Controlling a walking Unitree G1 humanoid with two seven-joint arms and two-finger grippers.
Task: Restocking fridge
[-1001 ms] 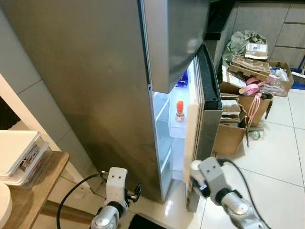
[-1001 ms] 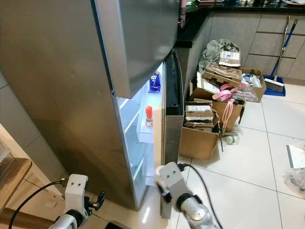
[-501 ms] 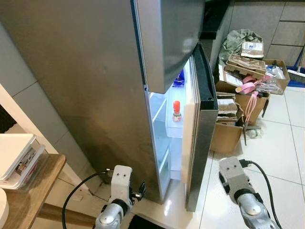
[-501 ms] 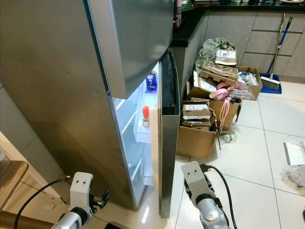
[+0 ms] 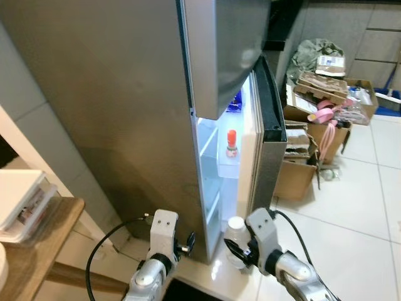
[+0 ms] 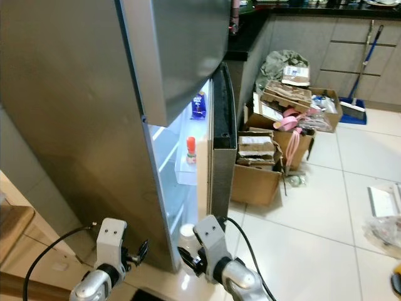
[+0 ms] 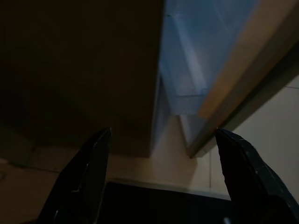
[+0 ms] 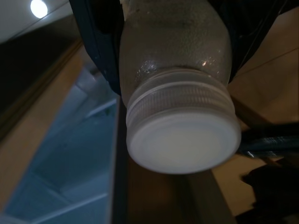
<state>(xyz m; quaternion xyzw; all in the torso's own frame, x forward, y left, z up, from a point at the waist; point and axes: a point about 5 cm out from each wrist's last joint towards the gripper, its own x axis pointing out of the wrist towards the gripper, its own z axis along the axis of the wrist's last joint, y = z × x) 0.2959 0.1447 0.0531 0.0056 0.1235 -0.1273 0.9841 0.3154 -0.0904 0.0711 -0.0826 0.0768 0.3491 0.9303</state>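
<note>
The bottle, clear with a white cap, is pinched in the right hand low in front of the fridge, just before the gap of its open lower door; in the right wrist view the bottle's cap faces the camera. Inside the door, a shelf carries a small bottle with an orange cap, and a blue carton sits higher up. The left hand hangs low beside the fridge's steel side, its fingers spread with nothing between them. At the left edge a wooden table bears white containers. To the right, on the tiled floor, stand cardboard boxes heaped with packaging and pink items.
</note>
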